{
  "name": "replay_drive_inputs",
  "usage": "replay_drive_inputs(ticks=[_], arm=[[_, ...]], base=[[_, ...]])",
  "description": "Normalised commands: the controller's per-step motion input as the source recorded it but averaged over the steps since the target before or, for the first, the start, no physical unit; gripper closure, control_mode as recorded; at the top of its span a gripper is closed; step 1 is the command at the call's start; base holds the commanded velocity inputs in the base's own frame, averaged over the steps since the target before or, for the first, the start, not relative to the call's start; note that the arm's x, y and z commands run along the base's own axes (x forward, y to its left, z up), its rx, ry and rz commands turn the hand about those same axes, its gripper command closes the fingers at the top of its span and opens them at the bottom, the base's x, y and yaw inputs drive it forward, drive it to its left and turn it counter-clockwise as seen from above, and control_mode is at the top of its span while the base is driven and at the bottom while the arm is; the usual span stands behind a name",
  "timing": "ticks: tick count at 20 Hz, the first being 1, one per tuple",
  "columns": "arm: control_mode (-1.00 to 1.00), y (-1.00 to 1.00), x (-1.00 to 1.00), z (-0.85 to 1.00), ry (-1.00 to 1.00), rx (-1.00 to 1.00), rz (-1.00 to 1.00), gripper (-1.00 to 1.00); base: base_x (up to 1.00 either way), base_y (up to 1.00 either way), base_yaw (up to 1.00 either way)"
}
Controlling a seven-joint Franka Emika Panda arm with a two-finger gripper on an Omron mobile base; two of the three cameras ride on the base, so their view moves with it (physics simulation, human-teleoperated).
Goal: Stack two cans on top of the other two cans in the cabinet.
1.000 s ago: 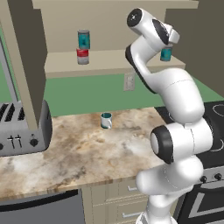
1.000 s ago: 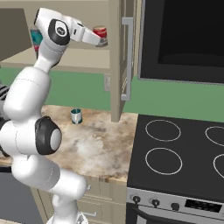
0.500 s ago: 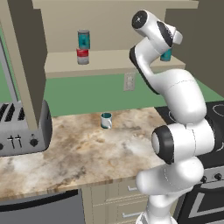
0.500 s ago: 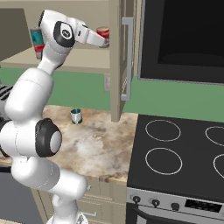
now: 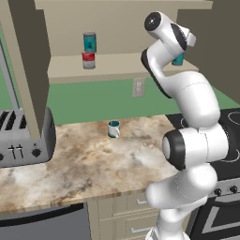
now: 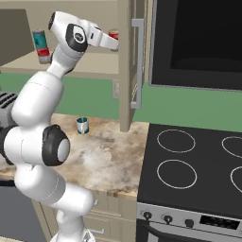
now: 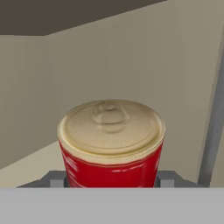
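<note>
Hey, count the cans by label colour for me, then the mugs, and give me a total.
Teal-labelled cans: 2
Red-labelled cans: 2
Mugs: 1
Total: 5

Left base view: set behind and left of the arm, facing forward and down over the worktop (image 5: 93, 159) toward the cabinet (image 5: 117, 65). Right base view: set behind and right, same direction, taking in the stove (image 6: 194, 165) too. Shared by both: worktop, mug (image 5: 113, 129), cabinet shelf. Hand view: very close, looking along the gripper (image 7: 113, 178) at a red can (image 7: 111, 144) inside the cabinet.
</note>
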Motion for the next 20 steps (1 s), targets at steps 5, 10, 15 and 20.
replay_drive_inputs(ticks=[5,10,15,20], arm=[[-1.00,-0.12,0.15,0.00,0.01,0.00,0.03,1.00],[-1.00,-0.08,0.15,0.00,0.03,0.00,0.02,1.00],[-1.00,-0.09,0.14,0.00,0.03,0.00,0.02,1.00],[-1.00,-0.10,0.13,0.00,0.02,0.00,0.02,1.00]], base=[[0.00,0.00,0.00],[0.00,0.00,0.00],[0.00,0.00,0.00],[0.00,0.00,0.00]])
